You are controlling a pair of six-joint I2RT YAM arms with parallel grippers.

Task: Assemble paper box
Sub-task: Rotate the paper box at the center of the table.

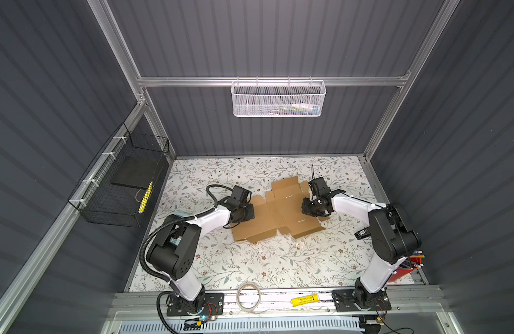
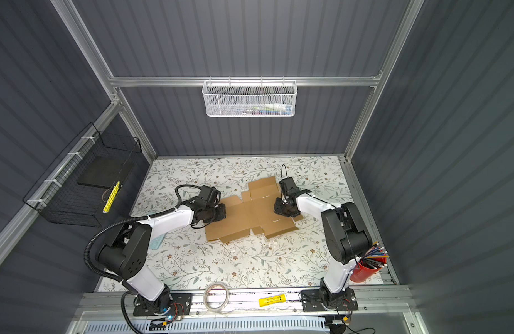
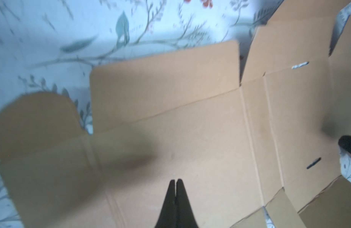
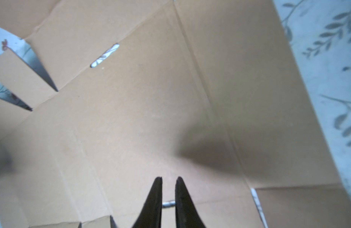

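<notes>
The paper box (image 1: 274, 219) (image 2: 247, 217) is a flat, unfolded brown cardboard sheet with flaps, creases and slits, lying mid-table in both top views. My left gripper (image 1: 250, 213) (image 2: 222, 214) hovers over the sheet's left panel. In the left wrist view its fingertips (image 3: 175, 180) are pressed together above bare cardboard (image 3: 190, 138), holding nothing. My right gripper (image 1: 307, 208) (image 2: 278, 208) is over the sheet's right part. In the right wrist view it (image 4: 168, 178) stands open by a narrow gap above the cardboard (image 4: 151, 108), with nothing between its fingers.
A tape roll (image 1: 249, 296) and a yellow tube (image 1: 305, 300) lie on the front rail. A red cup of pencils (image 2: 368, 267) stands at the right front. A black wire basket (image 1: 119, 188) hangs on the left wall and a white mesh basket (image 1: 278, 99) on the back wall.
</notes>
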